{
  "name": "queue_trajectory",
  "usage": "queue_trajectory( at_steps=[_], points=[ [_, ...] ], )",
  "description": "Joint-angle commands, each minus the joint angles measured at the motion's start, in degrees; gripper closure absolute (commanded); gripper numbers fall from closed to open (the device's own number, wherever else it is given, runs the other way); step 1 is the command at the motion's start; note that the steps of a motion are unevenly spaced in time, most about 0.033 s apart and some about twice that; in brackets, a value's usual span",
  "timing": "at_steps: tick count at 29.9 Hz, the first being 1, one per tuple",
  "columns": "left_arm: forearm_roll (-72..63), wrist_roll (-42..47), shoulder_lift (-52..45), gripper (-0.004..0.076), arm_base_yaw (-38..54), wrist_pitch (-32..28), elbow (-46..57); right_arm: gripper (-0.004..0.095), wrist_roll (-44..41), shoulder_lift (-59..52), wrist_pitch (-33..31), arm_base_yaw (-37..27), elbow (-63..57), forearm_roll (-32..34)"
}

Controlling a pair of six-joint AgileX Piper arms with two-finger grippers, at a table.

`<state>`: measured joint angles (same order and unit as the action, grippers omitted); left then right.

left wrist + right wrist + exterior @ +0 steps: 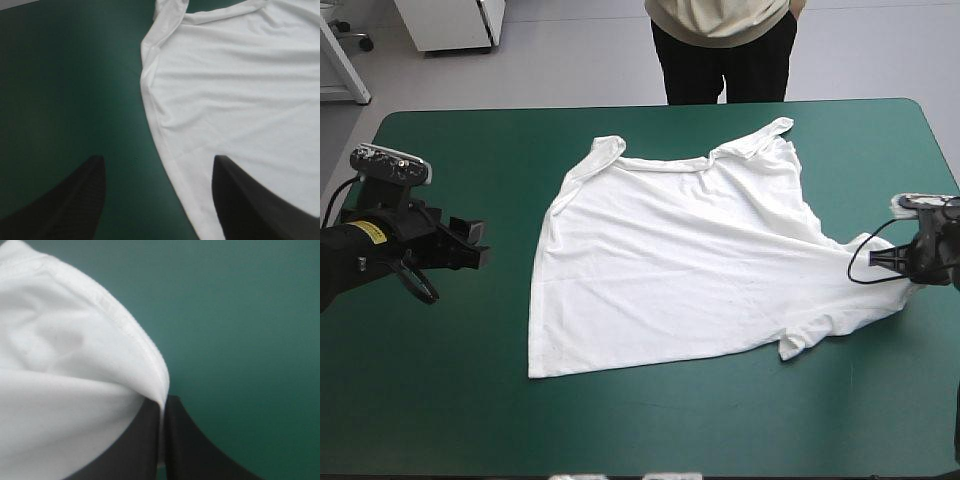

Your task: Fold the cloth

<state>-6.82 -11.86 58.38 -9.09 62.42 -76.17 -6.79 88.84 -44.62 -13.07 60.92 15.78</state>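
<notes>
T-shirt (670,270) spread flat | right jaws clamped on its edge | left jaws wide apart

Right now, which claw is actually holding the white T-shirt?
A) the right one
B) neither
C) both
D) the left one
A: the right gripper is shut on a hemmed edge of the T-shirt, while the left gripper stands open, clear of the cloth and gripping nothing.
</notes>
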Motion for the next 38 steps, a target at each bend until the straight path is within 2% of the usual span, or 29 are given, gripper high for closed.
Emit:
queue_trajectory(
  at_steps=[1, 5, 11, 14, 17, 19, 21, 26, 28, 31, 33, 36, 38],
  points=[
    [-0.4, 0.1, -0.8, 0.0276, 0.0, -1.9, -2.4, 0.0925, -0.2, 1.8, 2.5, -5.1, 6.0, 2.6],
    [1.3, 0.1, -0.9, 0.0276, 0.0, -0.2, -2.4, 0.0925, -2.2, 5.7, 2.3, -9.5, 13.4, 9.4],
    [1.9, 0.1, -0.9, 0.0276, 0.0, 1.0, -2.4, 0.0925, -1.1, 13.1, -0.2, -14.4, 25.4, 9.3],
    [1.9, 0.1, -0.9, 0.0276, 0.0, 1.2, -2.4, 0.0925, 1.4, 15.5, -1.2, -14.4, 27.5, 5.7],
    [1.9, 0.1, -0.9, 0.0276, 0.0, 1.2, -2.4, 0.0925, 8.2, 16.3, -1.1, -14.2, 27.5, -2.0],
    [2.1, 0.1, -0.9, 0.0276, 0.0, 1.2, -2.4, 0.0910, 10.2, 16.3, -1.5, -14.2, 27.5, -4.5],
    [2.1, 0.1, -0.9, 0.0276, 0.0, 1.2, -2.4, 0.0824, 10.5, 16.2, -2.4, -14.2, 27.7, -4.4],
    [2.1, -0.2, -0.9, 0.0276, 0.0, 1.5, -2.4, 0.0398, 9.9, 14.6, -2.2, -14.3, 27.9, -4.6],
    [2.1, -0.5, -0.9, 0.0276, 0.0, 1.6, -2.4, 0.0293, 8.8, 12.8, -1.0, -14.3, 28.2, -4.5],
    [1.8, -1.5, -0.9, 0.0276, 0.0, 1.6, -2.4, 0.0278, 7.8, 9.1, 0.5, -14.3, 28.7, -5.4],
    [0.7, -2.3, -0.6, 0.0276, 0.0, 1.6, -2.4, 0.0281, 7.9, 5.9, 0.9, -14.3, 29.5, -8.3],
    [-0.7, -3.2, 0.3, 0.0276, 0.0, 1.2, -2.4, 0.0281, 10.9, 1.4, 0.3, -14.3, 31.4, -16.1],
    [-1.1, -3.4, 0.9, 0.0276, 0.0, 1.0, -2.4, 0.0281, 15.4, -1.7, -1.3, -14.3, 32.7, -24.8]
  ],
)
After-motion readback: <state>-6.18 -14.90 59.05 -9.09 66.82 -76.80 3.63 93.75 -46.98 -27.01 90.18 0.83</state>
